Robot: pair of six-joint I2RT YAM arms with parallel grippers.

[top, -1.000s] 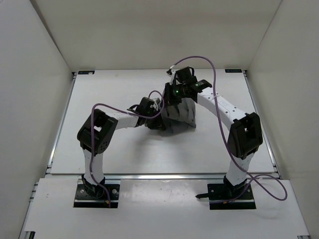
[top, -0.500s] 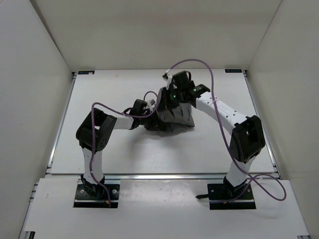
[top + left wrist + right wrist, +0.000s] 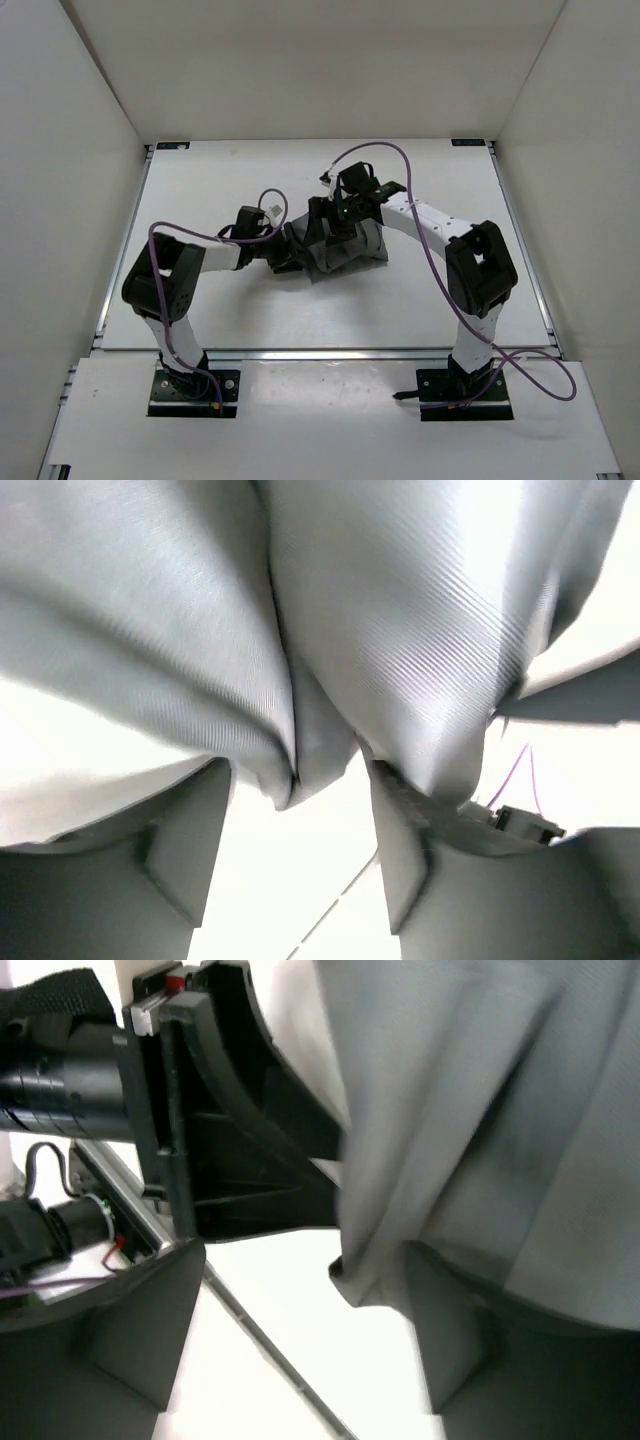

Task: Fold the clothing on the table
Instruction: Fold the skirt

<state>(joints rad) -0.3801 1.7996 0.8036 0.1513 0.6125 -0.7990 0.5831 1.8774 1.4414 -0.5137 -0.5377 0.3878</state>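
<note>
Clothing (image 3: 355, 245) is bunched in one compact grey heap with the middle of the table (image 3: 200, 190) under it, not yet flat or squared. Heap's long axis looks roughly left-right; creases are hard to trace from the top view.

Left gripper (image 3: 288, 253) sits low at the heap's left end. Its fingers (image 3: 185, 850) are spread, a fold tip hangs between them, and neither pad clamps it.

Right gripper (image 3: 335, 222) is on the heap's far-left part, just beside the left one. Its fingers (image 3: 450, 1340) are spread too, a cloth edge drapes past one of them, no pinch seen.

Both arms crowd the heap's left side and its right end is unattended. Judgement: the next grasp lies rightward of both tools, and the right arm is better placed for it. Risk: loose fold snagging a finger.
</note>
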